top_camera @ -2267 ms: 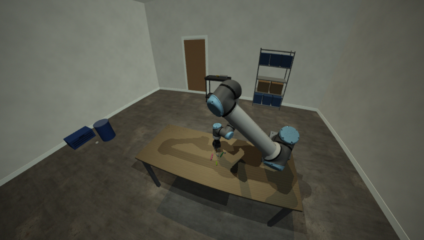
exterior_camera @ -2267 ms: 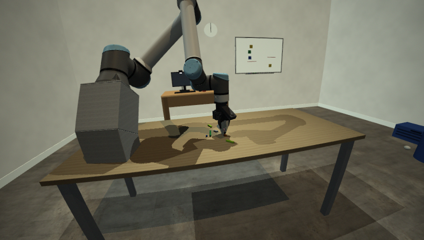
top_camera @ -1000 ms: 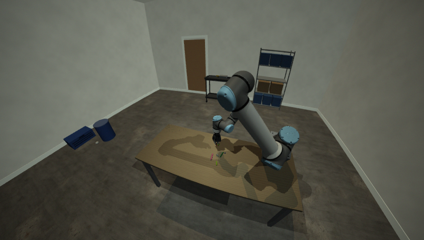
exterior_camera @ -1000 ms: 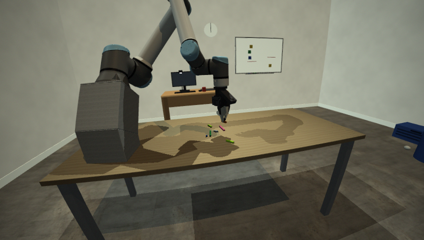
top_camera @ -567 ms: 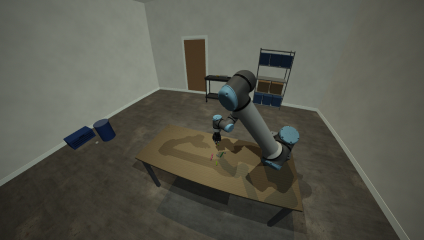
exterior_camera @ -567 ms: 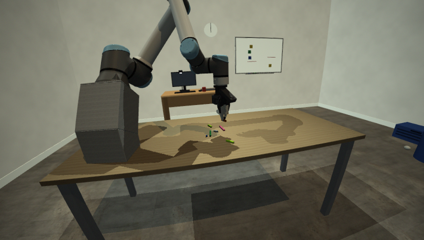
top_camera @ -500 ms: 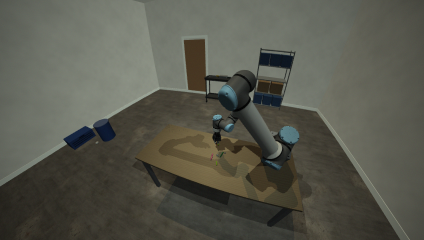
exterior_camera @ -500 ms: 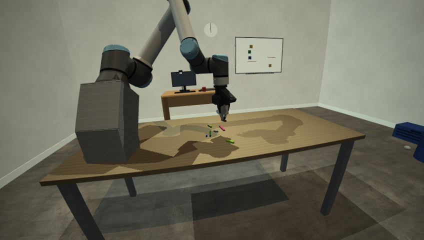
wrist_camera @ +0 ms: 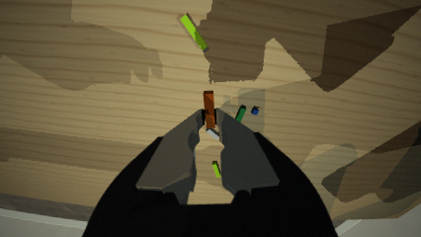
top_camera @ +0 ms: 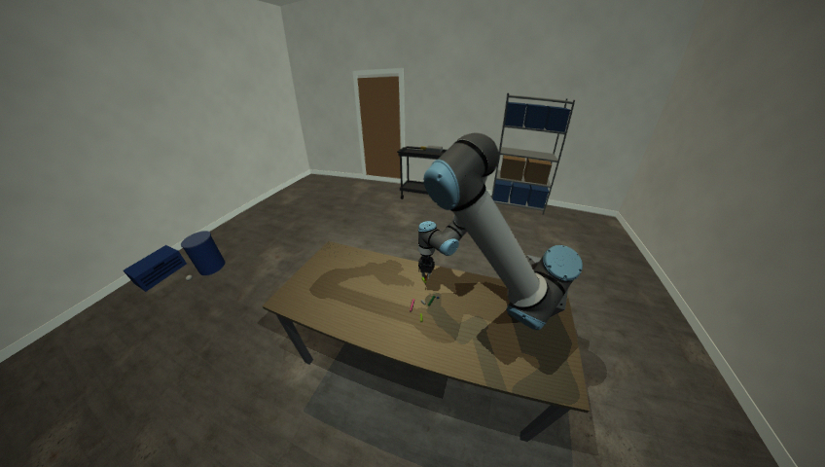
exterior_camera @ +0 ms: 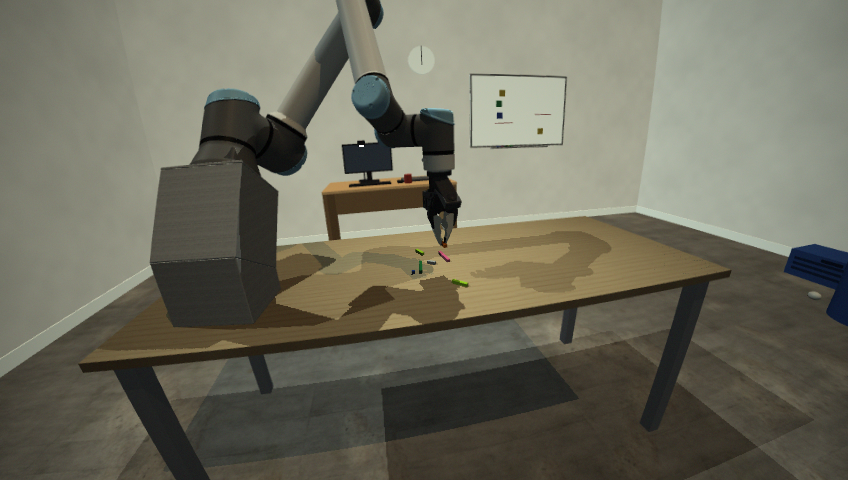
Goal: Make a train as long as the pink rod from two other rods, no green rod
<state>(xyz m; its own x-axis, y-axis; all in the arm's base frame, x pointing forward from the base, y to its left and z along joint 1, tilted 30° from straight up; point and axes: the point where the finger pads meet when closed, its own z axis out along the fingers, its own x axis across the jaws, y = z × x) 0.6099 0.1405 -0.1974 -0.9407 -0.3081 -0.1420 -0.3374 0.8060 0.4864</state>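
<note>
My gripper [wrist_camera: 210, 110] is shut on the orange rod [wrist_camera: 209, 108] and holds it above the table; in the exterior view the gripper [exterior_camera: 443, 236] hangs just over the pink rod [exterior_camera: 443, 255]. A lime rod [wrist_camera: 194, 32] lies ahead on the wood. A green rod [wrist_camera: 240, 114] and a small blue rod [wrist_camera: 255, 111] lie to the right of the fingers. A grey rod [wrist_camera: 212, 133] and a second lime rod [wrist_camera: 215, 169] show below, between the fingers. In the exterior view the lime rods [exterior_camera: 459, 282] [exterior_camera: 419, 251], the green rod [exterior_camera: 420, 265] and the grey rod [exterior_camera: 430, 262] lie apart. The pink rod is hidden in the wrist view.
The arm's grey base block [exterior_camera: 211, 243] stands on the table's left end. The rods form a small cluster near the table's middle [top_camera: 425, 304]. A desk with a monitor [exterior_camera: 365, 190] stands behind the table.
</note>
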